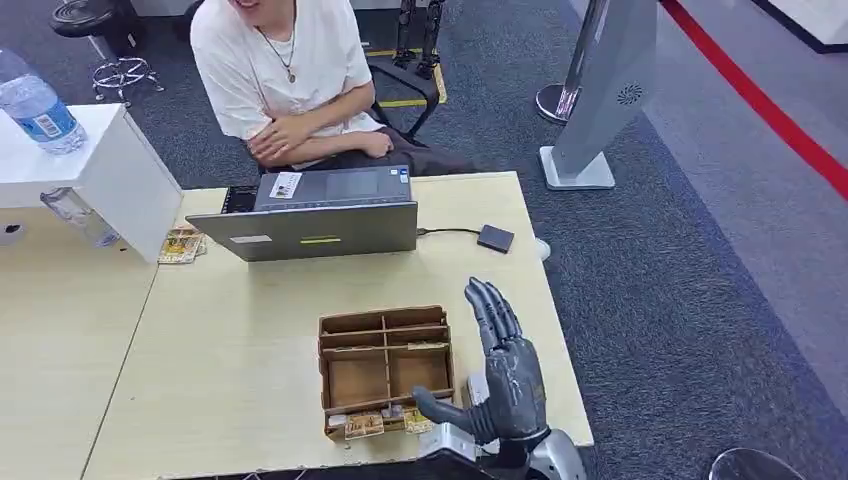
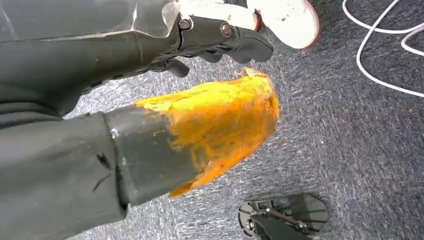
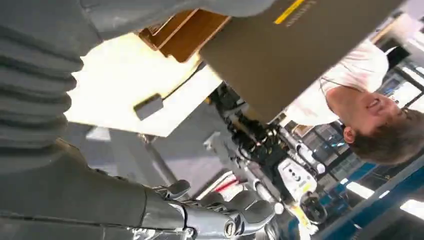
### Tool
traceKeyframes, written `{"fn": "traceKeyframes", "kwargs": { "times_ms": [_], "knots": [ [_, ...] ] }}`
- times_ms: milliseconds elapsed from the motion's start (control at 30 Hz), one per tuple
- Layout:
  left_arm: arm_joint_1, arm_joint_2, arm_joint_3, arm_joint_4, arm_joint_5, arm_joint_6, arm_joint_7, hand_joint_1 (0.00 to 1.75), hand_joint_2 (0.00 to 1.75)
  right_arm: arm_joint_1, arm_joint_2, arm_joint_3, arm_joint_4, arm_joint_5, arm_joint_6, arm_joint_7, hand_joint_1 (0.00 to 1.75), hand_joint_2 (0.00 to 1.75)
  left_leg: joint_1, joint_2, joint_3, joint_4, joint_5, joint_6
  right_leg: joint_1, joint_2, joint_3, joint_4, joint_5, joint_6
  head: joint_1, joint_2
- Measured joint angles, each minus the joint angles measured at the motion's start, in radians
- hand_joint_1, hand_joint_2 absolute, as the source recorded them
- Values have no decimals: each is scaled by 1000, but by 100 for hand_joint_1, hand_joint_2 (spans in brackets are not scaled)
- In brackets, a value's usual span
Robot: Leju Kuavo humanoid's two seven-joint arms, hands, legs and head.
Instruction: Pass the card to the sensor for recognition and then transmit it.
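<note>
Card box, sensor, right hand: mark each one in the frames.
card box (image 1: 385, 370): head view, centre divider of the wooden tray.
sensor (image 1: 495, 238): head view, top of the small dark pad.
right hand (image 1: 503, 368): head view, back of the hand.

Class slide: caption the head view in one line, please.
Right hand open beside the wooden tray; small black sensor wired to the laptop.

Table (image 1: 250, 330) pale wood. Divided box (image 1: 385, 368) brown. Laptop (image 1: 320, 215) grey. Sensor (image 1: 495, 238) dark grey. Right hand (image 1: 505, 375) dark grey. Carpet (image 1: 690, 280) grey, red stripe (image 1: 760, 105). Person's shirt (image 1: 285, 60) white.
</note>
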Motion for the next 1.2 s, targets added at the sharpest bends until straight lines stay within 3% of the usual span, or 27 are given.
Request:
{"fn": "traceKeyframes", "kwargs": {
  "times_ms": [200, 500, 667, 800, 1200],
  "knots": [
    [0, 0, 0, 0, -12, -3, 6, 0, 0, -3, 4, -3, 26, 272, -3, 36, 0, 175, 0, 0, 0, 0, 0, 0, 0, 0, 0, 0, 0, 0, 0, 0],
    [0, 0, 0, 0, -23, -14, 9, 0, 0, -18, 11, -16, 53, 482, -3, 129, 0, 175, 0, 0, 0, 0, 0, 0, 0, 0, 0, 0, 0, 0, 0, 0],
    [0, 0, 0, 0, -24, -15, 10, 0, 0, -22, 11, -15, 58, 500, -3, 145, 0, 175, 0, 0, 0, 0, 0, 0, 0, 0, 0, 0, 0, 0, 0, 0],
    [0, 1, -2, 0, -30, -21, 10, 0, 0, -76, 3, 16, 120, 582, -3, 255, 0, 175, 0, 0, 0, 0, 0, 0, 0, 0, 0, 0, 0, 0, 0, 0],
    [-1, 1, -2, 0, -39, -31, 10, 0, 0, -121, -7, 56, 213, 579, -3, 282, 0, 175, 0, 0, 0, 0, 0, 0, 0, 0, 0, 0, 0, 0, 0, 0]
  ]
}}
